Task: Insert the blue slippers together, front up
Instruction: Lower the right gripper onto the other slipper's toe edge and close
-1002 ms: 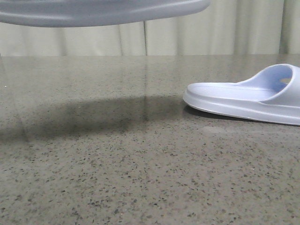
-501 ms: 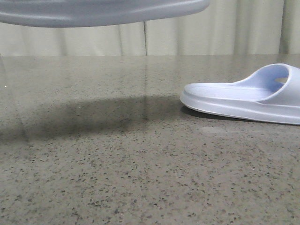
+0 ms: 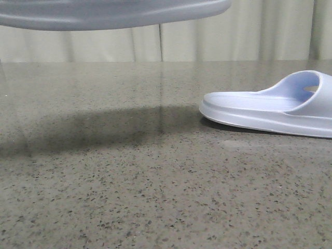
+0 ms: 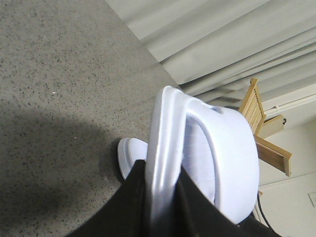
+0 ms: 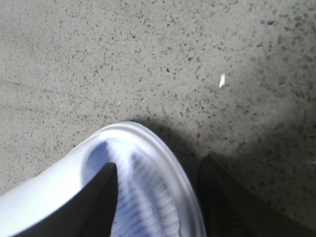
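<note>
The right slipper (image 3: 270, 111) has slid slightly leftward on the worktop (image 3: 129, 181), right gripper (image 5: 158, 197) straddling its edge, unclamped. The left gripper (image 4: 160, 197) clamps the other slipper (image 4: 207, 148) aloft; mating is not near yet.

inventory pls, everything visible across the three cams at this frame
blue slippers: 2, pale lavender-blue. One is clamped in the left gripper and lifted off the table; the front view shows its sole along the top edge. The other lies on the table at the right, sole down.
table: 1, grey-green speckled stone, with the lifted slipper's shadow at left centre.
curtain: pale, pleated, behind the table.
wooden frame: 1, light wood, off the table near the curtain.
small white fleck: 1, on the table.
left gripper: black fingers closed on the lifted slipper's edge.
right gripper: dark fingers either side of the second slipper's rim; contact cannot be told.
</note>
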You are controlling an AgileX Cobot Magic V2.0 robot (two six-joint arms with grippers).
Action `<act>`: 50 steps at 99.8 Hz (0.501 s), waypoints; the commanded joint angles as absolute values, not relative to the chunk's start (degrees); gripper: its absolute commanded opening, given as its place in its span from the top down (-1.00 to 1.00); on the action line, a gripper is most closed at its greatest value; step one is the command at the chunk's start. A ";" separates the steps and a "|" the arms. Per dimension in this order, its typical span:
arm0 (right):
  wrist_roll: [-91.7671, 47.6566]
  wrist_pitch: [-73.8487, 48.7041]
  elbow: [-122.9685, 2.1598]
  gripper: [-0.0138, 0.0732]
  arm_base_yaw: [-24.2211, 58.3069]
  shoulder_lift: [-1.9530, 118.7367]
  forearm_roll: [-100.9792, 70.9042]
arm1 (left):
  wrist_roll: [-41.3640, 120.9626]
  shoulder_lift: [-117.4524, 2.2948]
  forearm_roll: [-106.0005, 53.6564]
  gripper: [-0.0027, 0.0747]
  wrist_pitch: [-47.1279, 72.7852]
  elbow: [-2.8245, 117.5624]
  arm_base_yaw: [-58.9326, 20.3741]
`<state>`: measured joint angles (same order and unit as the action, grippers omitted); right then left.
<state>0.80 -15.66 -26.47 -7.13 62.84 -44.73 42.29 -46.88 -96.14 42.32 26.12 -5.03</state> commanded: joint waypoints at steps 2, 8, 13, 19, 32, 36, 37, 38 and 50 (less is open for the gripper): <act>-0.44 -21.57 -26.33 0.06 -6.83 63.99 -43.71 | 41.97 -46.84 -99.40 0.89 43.67 28.21 -5.57; -0.53 -21.57 -26.33 0.15 -6.83 63.99 -43.71 | 41.97 -46.84 -99.40 0.89 43.67 28.21 -5.57; -0.66 -21.69 -26.33 0.21 -6.83 63.99 -43.71 | 41.97 -46.84 -99.40 0.89 43.67 28.21 -5.57; -1.50 -21.69 -26.33 0.25 -6.83 63.99 -43.71 | 41.97 -46.84 -99.40 0.89 43.67 28.21 -5.57; -2.54 -21.69 -26.33 0.31 -6.83 63.99 -43.71 | 41.97 -46.84 -99.40 0.89 43.67 28.21 -5.57; -2.79 -21.69 -26.33 0.35 -6.83 63.99 -43.60 | 41.97 -46.84 -99.40 0.89 43.67 28.21 -5.57; -2.80 -21.69 -26.33 0.36 -6.83 63.99 -43.60 | 41.97 -46.84 -99.40 0.89 43.67 28.21 -5.57; -3.08 -21.69 -26.33 0.37 -6.83 63.99 -43.60 | 41.97 -46.84 -99.40 0.89 43.67 28.21 -5.57; -3.95 -21.50 -26.33 0.62 -6.83 63.99 -43.60 | 41.97 -46.84 -99.40 0.89 43.67 28.21 -5.57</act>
<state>-2.48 -17.24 -26.47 -7.13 63.21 -44.73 42.29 -46.88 -96.14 42.32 26.12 -5.03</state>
